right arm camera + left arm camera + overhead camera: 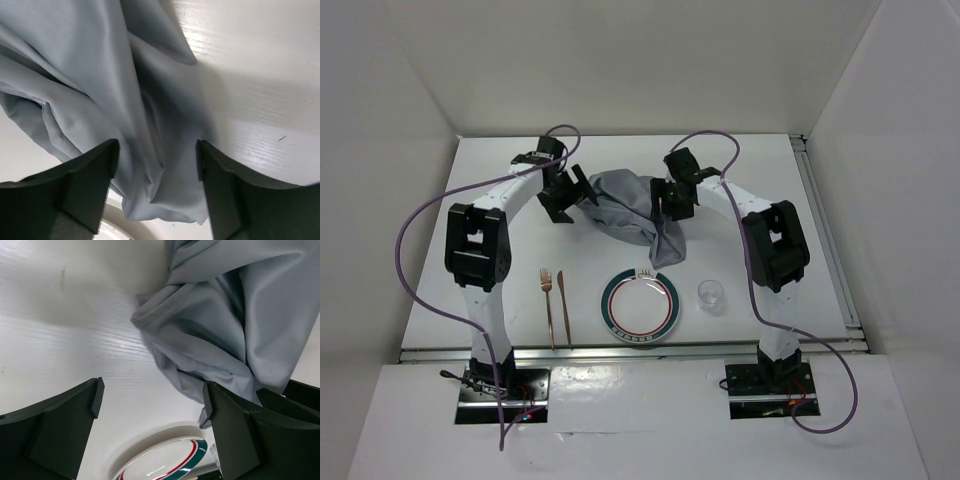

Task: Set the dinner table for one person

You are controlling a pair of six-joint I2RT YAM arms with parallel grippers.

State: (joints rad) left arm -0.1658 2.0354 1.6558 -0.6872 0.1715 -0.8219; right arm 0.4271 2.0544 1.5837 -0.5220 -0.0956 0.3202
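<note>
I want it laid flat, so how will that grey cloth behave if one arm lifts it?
Probably floppy: the grey cloth lies bunched in deep folds, so it should sag from a single pinch. Likely light, being thin. Its smooth sheen suggests it could slip between the jaws.

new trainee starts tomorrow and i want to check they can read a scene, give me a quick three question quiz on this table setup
1. True or false: in the top view, the glass stands to the left of the plate.
2. What lies between the open fingers of the right gripper?
A. the grey cloth
B. a spoon
C. nothing at all
3. Fill in: right beside the fork, on the side nearer the plate, lies a copper-coloured ____.

Key
1. False: the glass is to the right of the plate.
2. A
3. knife
</note>
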